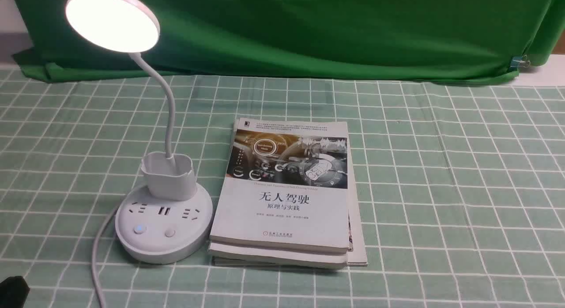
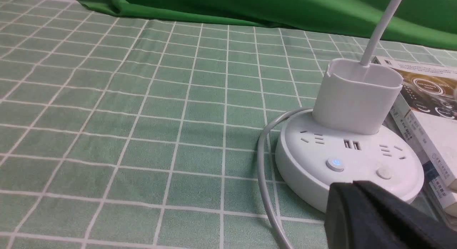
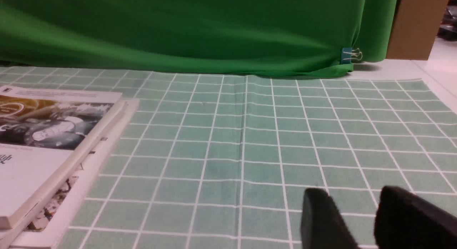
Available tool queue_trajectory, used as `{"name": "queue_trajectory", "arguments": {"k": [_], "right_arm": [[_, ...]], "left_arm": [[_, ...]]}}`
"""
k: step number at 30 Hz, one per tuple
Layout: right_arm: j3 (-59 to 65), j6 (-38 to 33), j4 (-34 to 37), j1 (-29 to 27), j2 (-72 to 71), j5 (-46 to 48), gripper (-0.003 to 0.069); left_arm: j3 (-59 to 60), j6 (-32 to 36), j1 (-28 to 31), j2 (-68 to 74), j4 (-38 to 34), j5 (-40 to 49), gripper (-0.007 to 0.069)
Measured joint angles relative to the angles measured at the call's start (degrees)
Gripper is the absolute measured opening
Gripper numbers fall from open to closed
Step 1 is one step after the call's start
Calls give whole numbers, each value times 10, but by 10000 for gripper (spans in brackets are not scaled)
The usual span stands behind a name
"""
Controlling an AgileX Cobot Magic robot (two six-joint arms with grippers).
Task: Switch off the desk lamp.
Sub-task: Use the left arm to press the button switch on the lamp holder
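The white desk lamp (image 1: 164, 224) stands at the left of the table, its round disc head (image 1: 112, 20) lit. Its round base carries sockets, a button glowing blue (image 1: 139, 229) and a plain button (image 1: 170, 232). In the left wrist view the base (image 2: 348, 163) shows with the blue button (image 2: 335, 164) and the plain button (image 2: 384, 172). My left gripper (image 2: 353, 184) is shut and empty, its tips in the air, well to the left of and in front of the base. In the front view only a black bit of it (image 1: 13, 291) shows at the bottom left. My right gripper (image 3: 351, 197) is open, empty, low over the cloth.
A stack of books (image 1: 287, 193) lies right beside the lamp base; it also shows in the right wrist view (image 3: 46, 142). The lamp's white cord (image 1: 98, 250) runs toward the front edge. A green backdrop (image 1: 309, 30) hangs behind the checked green tablecloth (image 1: 463, 189).
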Motion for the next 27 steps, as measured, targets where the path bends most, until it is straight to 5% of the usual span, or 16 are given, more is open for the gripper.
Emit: {"name": "queue_trajectory", "arguments": {"k": [19,21,27], "right_arm": [[0,0,0,0,0,0,242],[0,0,0,0,0,0,242],[0,0,0,0,0,0,242]], "left_arm": [[0,0,0,0,-3,-17,0],[0,-16,0,0,-36,-40,0],[0,-97,0,0,-295,-123,0]]}}
